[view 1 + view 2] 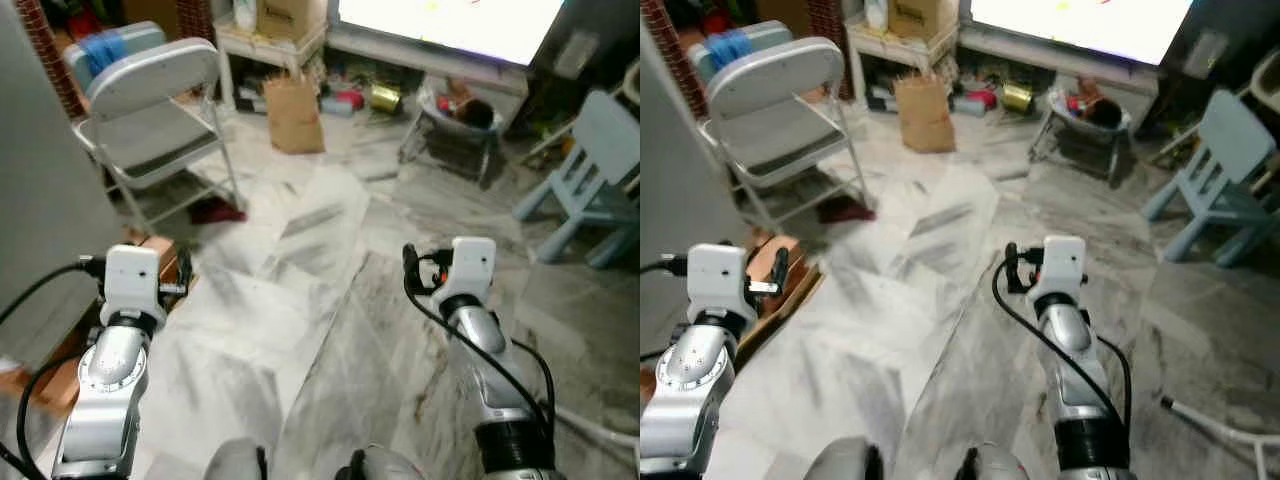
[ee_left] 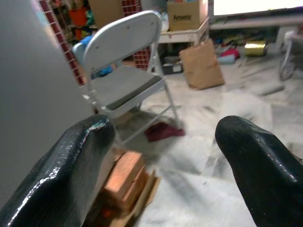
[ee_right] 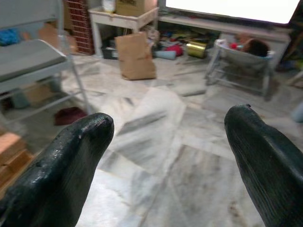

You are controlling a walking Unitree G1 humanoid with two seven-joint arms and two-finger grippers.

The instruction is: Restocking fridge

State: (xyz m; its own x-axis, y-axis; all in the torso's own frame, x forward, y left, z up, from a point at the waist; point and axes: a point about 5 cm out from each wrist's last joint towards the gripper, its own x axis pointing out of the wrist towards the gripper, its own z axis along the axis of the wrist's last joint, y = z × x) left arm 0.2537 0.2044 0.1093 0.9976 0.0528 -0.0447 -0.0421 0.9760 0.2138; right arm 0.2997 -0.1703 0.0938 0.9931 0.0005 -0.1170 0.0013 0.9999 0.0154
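Observation:
A tall grey panel (image 1: 40, 170) rises at my left edge, and I cannot tell whether it belongs to a fridge. My left arm (image 1: 130, 290) is held out in front of me beside that panel. In the left wrist view my left gripper (image 2: 163, 137) is open with nothing between its fingers (image 2: 80, 165). My right arm (image 1: 470, 290) reaches forward over the marble floor (image 1: 300, 290). My right gripper (image 3: 168, 127) is also open and holds nothing, its fingers (image 3: 71, 151) wide apart above the floor. No food or drink items are in sight.
A grey folding chair (image 1: 150, 110) stands ahead on the left, a red cloth (image 1: 215, 210) under it. Stacked wooden blocks (image 2: 125, 175) lie by the panel. Farther off are a brown paper bag (image 1: 293, 115), a baby seat (image 1: 460, 130), a pale blue child's chair (image 1: 600, 170) and a bright screen (image 1: 450, 25).

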